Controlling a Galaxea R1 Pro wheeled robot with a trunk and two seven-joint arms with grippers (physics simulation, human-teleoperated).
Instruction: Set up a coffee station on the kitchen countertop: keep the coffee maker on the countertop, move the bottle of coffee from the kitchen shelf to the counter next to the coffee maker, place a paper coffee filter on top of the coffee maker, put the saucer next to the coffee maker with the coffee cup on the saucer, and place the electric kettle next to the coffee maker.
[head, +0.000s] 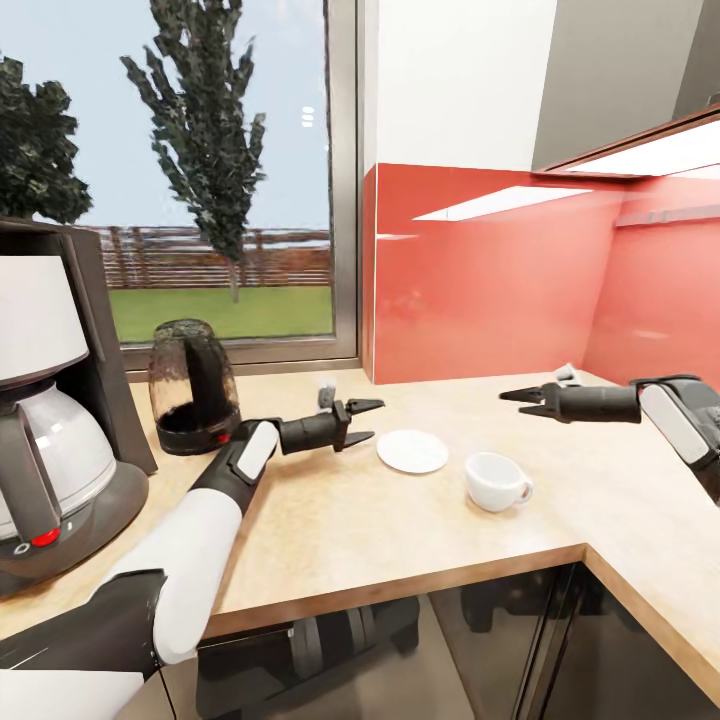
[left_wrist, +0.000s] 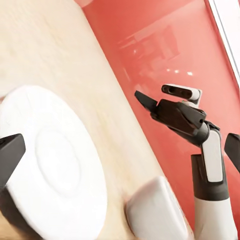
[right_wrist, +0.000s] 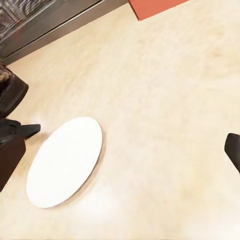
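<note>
The black coffee maker (head: 60, 400) with its glass carafe stands at the left end of the wooden countertop (head: 400, 530). Right beside it stands the dark glass electric kettle (head: 193, 385). A white saucer (head: 412, 451) lies flat mid-counter, and the white coffee cup (head: 495, 481) stands upright on the counter just right of it, not on it. My left gripper (head: 374, 420) hovers open just left of the saucer (left_wrist: 55, 165), with the cup (left_wrist: 155, 210) beyond it. My right gripper (head: 512, 403) hangs open above the counter, behind the cup, pointing left toward the saucer (right_wrist: 65, 162).
A red backsplash (head: 480, 290) runs behind the counter and turns the corner at right. A window (head: 230, 180) lies behind the kettle. The counter's front edge (head: 420, 580) is close, and the counter wraps around to the right.
</note>
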